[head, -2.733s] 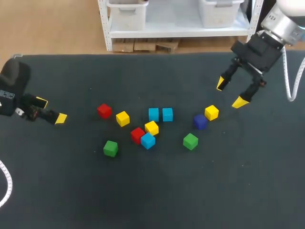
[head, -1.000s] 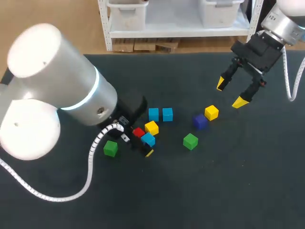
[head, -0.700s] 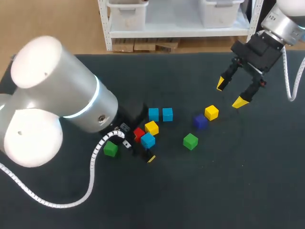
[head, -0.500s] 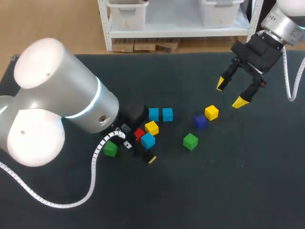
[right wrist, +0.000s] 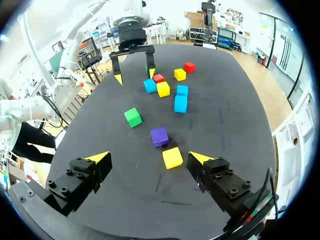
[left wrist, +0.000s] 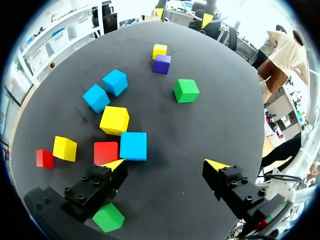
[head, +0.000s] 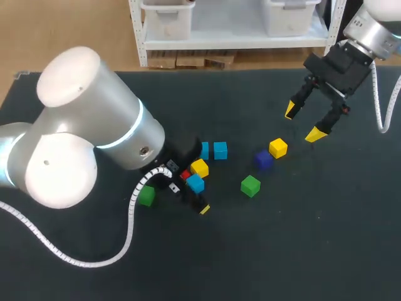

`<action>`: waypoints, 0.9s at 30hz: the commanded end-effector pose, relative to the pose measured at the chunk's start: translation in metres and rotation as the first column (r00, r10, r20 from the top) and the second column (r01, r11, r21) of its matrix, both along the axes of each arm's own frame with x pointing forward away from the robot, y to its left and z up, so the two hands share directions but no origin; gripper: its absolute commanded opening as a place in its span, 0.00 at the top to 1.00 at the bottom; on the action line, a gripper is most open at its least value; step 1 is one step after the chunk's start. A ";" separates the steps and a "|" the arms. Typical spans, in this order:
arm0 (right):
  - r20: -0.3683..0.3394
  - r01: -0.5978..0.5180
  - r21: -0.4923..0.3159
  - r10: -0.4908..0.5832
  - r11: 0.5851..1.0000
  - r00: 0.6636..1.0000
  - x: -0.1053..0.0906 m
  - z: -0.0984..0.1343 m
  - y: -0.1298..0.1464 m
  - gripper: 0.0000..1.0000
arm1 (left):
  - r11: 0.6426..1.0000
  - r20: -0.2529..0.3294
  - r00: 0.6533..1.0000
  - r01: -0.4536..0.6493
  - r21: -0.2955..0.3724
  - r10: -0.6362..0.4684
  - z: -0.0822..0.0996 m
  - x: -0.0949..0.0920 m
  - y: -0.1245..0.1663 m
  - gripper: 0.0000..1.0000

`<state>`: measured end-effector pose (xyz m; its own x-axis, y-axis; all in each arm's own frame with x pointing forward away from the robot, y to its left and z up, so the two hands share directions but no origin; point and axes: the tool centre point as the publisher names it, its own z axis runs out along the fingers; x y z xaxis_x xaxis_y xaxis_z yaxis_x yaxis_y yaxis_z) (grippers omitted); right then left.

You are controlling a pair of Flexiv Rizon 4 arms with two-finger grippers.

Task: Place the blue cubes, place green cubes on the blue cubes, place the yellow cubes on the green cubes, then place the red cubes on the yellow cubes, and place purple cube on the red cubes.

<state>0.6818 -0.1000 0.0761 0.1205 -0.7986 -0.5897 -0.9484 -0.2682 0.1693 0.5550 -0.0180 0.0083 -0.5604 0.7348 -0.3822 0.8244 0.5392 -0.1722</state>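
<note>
The left arm [head: 94, 138], which sat at the table's left edge under three seconds ago, has swung in over the middle of the dark table [head: 282, 251]. In the last half second its gripper slid a little further right. The right arm [head: 369, 34] and the cubes have not moved.

The left gripper [left wrist: 166, 165] hangs low over the cluster of cubes, its fingers wide apart and holding nothing. Just ahead of one finger lies a blue cube [left wrist: 133, 146], touching a red cube [left wrist: 105, 152] beside it. A yellow cube [left wrist: 114, 120] sits just beyond those two, and a pair of blue cubes [left wrist: 115, 82] lies further on. A green cube [left wrist: 108, 217] lies under that same finger's base. A second green cube [left wrist: 186, 91] sits apart, further ahead.

The right gripper [head: 302, 123] is raised over the table's far right, fingers apart and empty. Below it, a purple cube [right wrist: 159, 136] and a lone yellow cube [right wrist: 172, 157] lie just beside each other. Every visible cube rests singly on the table.
</note>
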 end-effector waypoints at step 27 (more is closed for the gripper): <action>-0.001 -0.001 0.002 0.001 1.000 1.000 0.001 0.000 0.000 0.00 | 0.970 0.046 0.974 0.216 0.108 -0.222 -0.002 0.038 -0.001 0.00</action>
